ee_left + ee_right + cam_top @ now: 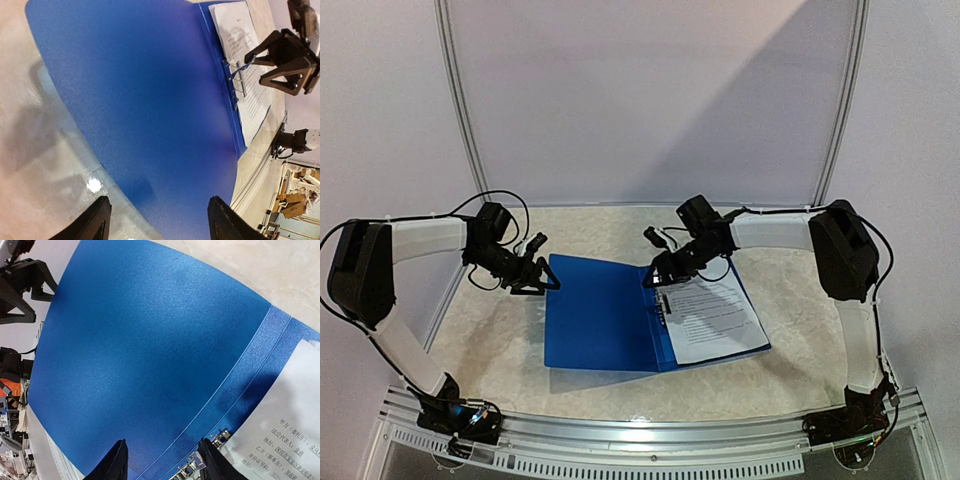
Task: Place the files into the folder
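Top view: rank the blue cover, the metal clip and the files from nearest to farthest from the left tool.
1. blue cover: its far-left corner lies right at the left tool.
2. metal clip: at the spine, in the middle.
3. files: on the right half, farthest.

The folder [605, 315] is bright blue all over, with a fine grainy look up close, and the clip [664, 302] at its middle is shiny silver. The files [718, 318] are white with rows of tiny black print. The worktop [485, 340] is cream with pale brown cloudy swirls like marble, and the left arm [420, 240] and right arm [770, 232] are white with black joints, each ending in a black pincer, left pincer [546, 284] and right pincer [655, 282].
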Controlling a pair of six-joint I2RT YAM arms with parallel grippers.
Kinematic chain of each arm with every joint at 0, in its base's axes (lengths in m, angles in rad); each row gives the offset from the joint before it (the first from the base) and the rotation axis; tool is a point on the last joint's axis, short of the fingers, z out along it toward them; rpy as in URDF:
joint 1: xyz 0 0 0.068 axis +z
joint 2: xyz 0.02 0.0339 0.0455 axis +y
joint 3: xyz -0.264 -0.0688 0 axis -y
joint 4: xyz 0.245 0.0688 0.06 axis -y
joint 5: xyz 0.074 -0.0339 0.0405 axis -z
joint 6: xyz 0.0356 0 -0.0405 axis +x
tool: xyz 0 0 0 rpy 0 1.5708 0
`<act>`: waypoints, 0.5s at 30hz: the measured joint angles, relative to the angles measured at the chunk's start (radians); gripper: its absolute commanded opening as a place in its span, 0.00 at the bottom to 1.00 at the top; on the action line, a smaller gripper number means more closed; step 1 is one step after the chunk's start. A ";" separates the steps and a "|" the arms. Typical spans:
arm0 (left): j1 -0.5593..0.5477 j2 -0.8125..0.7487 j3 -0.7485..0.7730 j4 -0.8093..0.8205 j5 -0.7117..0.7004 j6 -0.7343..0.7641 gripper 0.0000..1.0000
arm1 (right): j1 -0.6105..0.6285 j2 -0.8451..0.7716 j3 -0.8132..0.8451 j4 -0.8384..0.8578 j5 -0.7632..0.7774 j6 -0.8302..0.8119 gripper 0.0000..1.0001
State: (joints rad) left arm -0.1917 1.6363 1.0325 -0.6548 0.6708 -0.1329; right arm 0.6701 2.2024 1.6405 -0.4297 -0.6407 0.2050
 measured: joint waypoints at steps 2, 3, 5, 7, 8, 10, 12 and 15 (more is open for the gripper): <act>0.000 0.000 0.000 0.000 0.000 0.000 0.68 | 0.002 -0.030 -0.033 0.016 -0.006 0.000 0.48; 0.000 0.000 0.000 0.000 0.000 0.000 0.68 | 0.005 -0.044 -0.050 0.025 -0.007 0.000 0.47; 0.000 0.000 0.000 0.000 0.000 0.000 0.68 | 0.010 -0.070 -0.079 0.039 -0.008 -0.001 0.46; 0.000 0.000 0.000 0.000 0.000 0.000 0.68 | 0.018 -0.092 -0.099 0.037 -0.009 -0.002 0.47; 0.000 0.000 0.000 0.000 0.000 0.000 0.68 | 0.022 -0.098 -0.102 0.034 -0.008 -0.004 0.46; 0.000 0.000 0.000 0.000 0.000 0.000 0.68 | 0.031 -0.107 -0.104 0.029 0.000 -0.008 0.47; 0.000 0.000 0.000 0.000 0.000 0.000 0.68 | 0.040 -0.118 -0.112 0.019 0.010 -0.016 0.46; 0.000 0.000 0.000 0.000 0.000 0.000 0.68 | 0.050 -0.140 -0.128 -0.008 0.026 -0.025 0.47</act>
State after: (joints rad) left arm -0.1917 1.6363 1.0325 -0.6552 0.6708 -0.1326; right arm 0.7200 2.0621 1.5127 -0.4377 -0.6147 0.1799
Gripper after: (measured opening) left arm 0.683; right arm 0.466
